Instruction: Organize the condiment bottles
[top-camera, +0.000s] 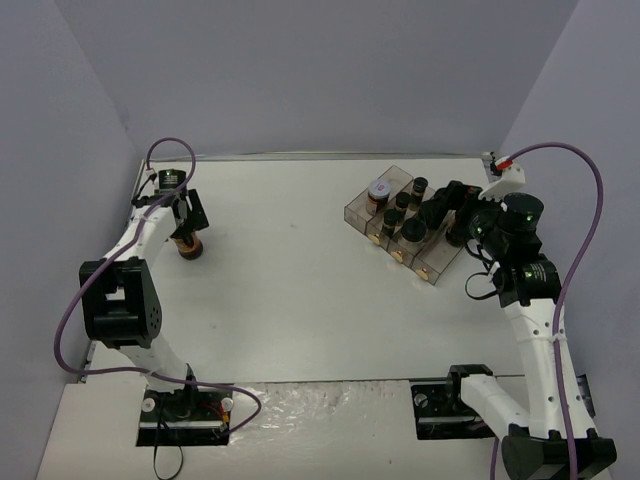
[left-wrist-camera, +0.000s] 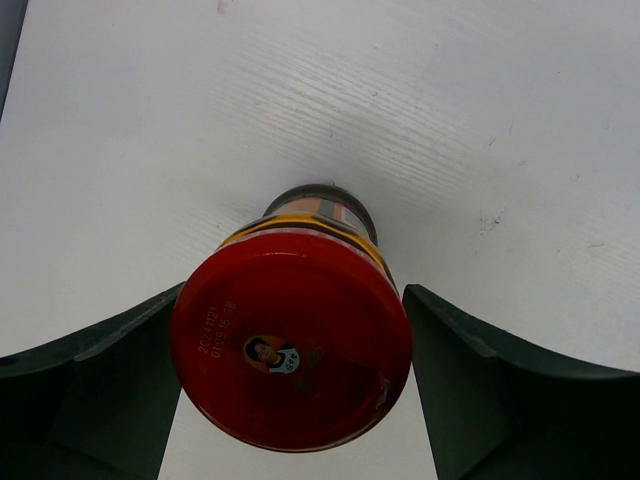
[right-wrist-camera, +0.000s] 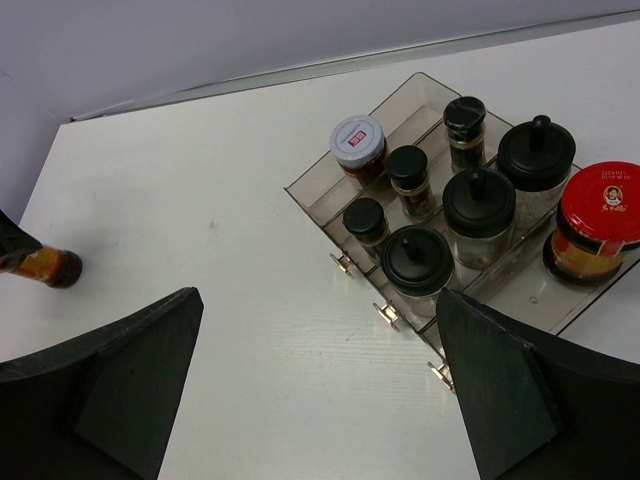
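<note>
1. From the overhead view, my left gripper (left-wrist-camera: 295, 288) is down at the far-left part of the table (top-camera: 300, 300), straddling a red-capped jar (left-wrist-camera: 290, 350).
2. That jar stands upright on the bare table, brown contents showing below its yellow band. It is well apart from the tray (right-wrist-camera: 310, 195).
3. In the left wrist view the two dark fingers (left-wrist-camera: 90, 390) sit on either side of the red cap, right at its edges. The cap hides the contact lines, so I cannot tell whether the jaws are pressing on the jar or only bracketing it.
4. My right gripper (right-wrist-camera: 315, 400) is spread wide with nothing between its fingers. It hovers above the tray's right end.
5. The clear tray lies at the far-right part of the table, set at an angle, and holds eight jars.
6. A white-lidded jar (right-wrist-camera: 357, 140) stands in the tray's far-left corner.
7. Six black-capped jars (right-wrist-camera: 479, 200) fill the middle compartments, three slim and three with wide knobbed lids.
8. A second red-capped jar (right-wrist-camera: 600, 205) stands at the right end of the tray, beside the knobbed lids.
</note>
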